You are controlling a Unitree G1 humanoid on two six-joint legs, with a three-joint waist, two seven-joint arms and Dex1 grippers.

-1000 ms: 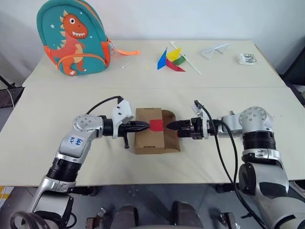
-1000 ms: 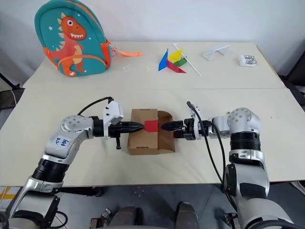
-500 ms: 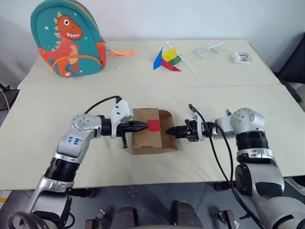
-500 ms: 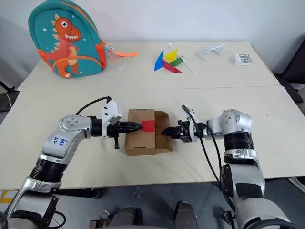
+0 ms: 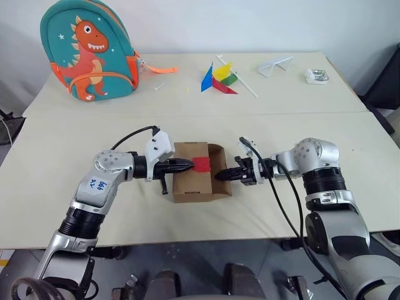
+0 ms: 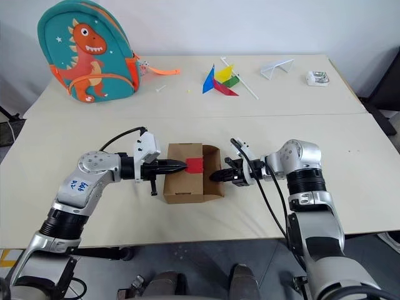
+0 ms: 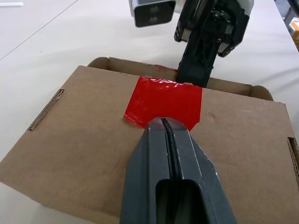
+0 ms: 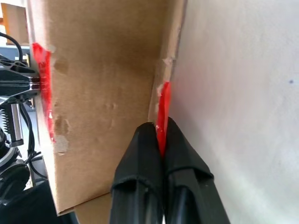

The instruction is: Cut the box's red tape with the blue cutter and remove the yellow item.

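Note:
The brown box [image 5: 189, 185] lies mid-table with its right flap [image 5: 221, 155] swung open. The red tape [image 5: 202, 164] covers the lid's right edge; a torn strip of it [image 8: 162, 109] clings to the flap's rim. My left gripper [image 5: 190, 165] is shut, its tips resting on the lid at the tape's near edge [image 7: 163, 100]. From the right, my right gripper [image 5: 219, 177] is shut on the flap's taped rim [image 8: 159, 130]. The blue cutter is out of view and the yellow item is hidden.
A dinosaur backpack [image 5: 87, 50] stands at the back left. A multicoloured pinwheel [image 5: 219, 78], a white folded frame [image 5: 278, 64] and a small clear packet [image 5: 315, 76] lie along the back. A seam [image 5: 281, 114] crosses the table behind the box.
My right gripper's fingers have closed from open, and it has moved a little down and toward the front onto the flap's rim. The camera shifted early on. The left gripper has kept still.

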